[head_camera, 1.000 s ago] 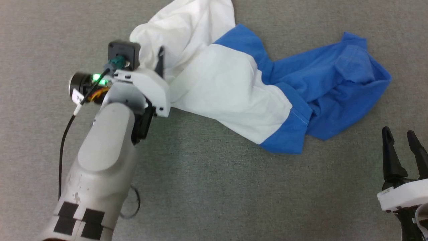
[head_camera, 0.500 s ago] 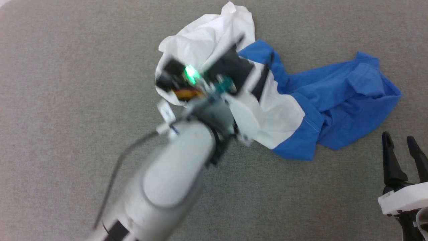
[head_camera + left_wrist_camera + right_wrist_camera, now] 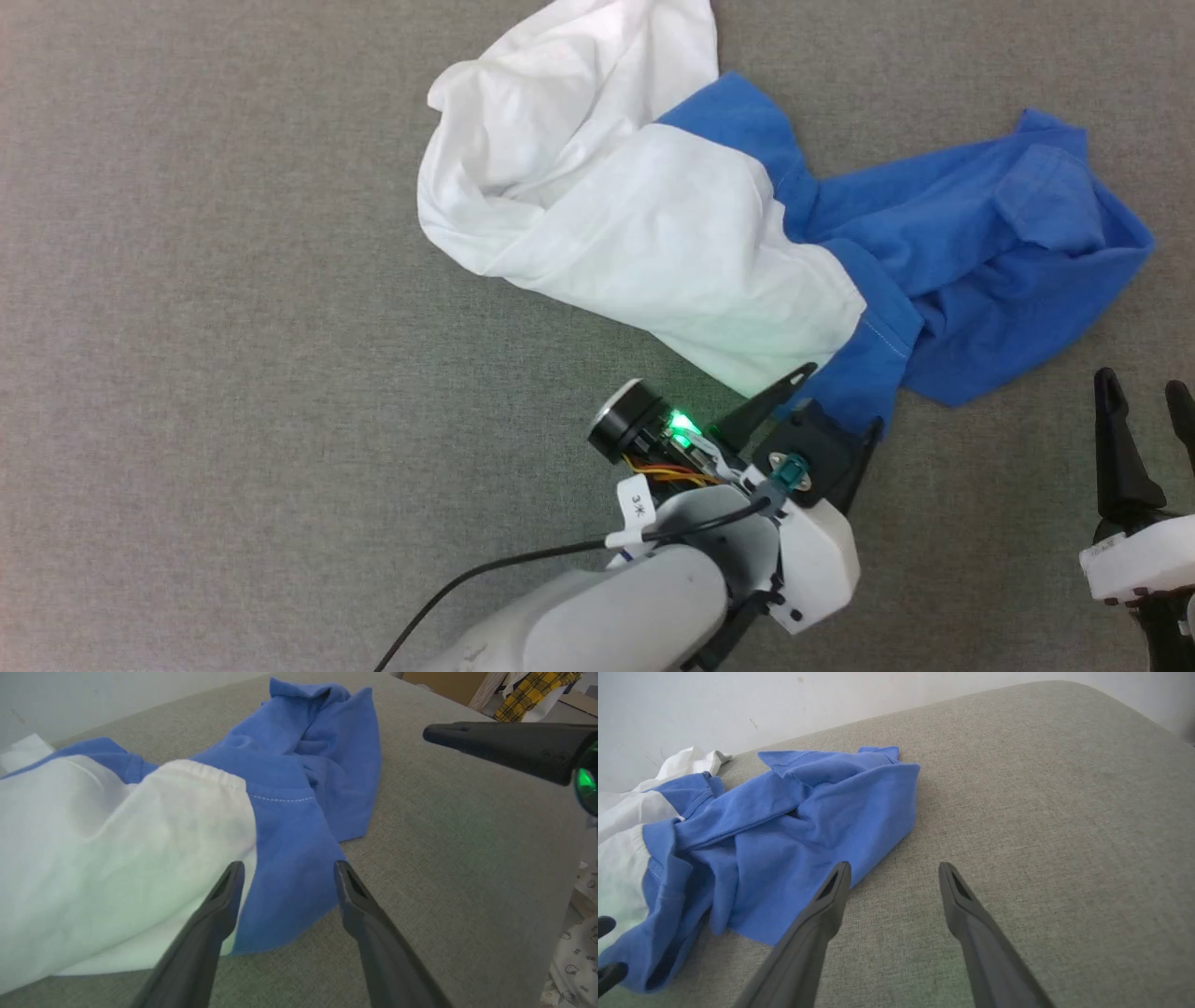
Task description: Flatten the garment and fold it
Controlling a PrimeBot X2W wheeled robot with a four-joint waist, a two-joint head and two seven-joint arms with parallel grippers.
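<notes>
Our left pincer (image 3: 846, 394) stands with its two fingers spread apart at the near edge of the T-shirt (image 3: 653, 233), where the white body meets a blue band. In the left wrist view that pincer (image 3: 288, 864) points at the shirt (image 3: 117, 849) with the blue band lying in the gap between the fingers and nothing clamped; we cannot tell whether the tips touch the cloth. Our right pincer (image 3: 1143, 381) is also apart and holds nothing. It sits low at the right, near the blue end of the shirt but clear of it, over the bare grey desk (image 3: 233, 373). From the right wrist, that pincer (image 3: 894, 864) points past the blue folds (image 3: 794, 835) to open grey fabric. The shirt lies crumpled on the desk, unfolded. Its white part is bunched toward the far left, and its blue part is heaped and creased toward the right. A pale wall (image 3: 738, 700) rises behind the desk's far edge.
</notes>
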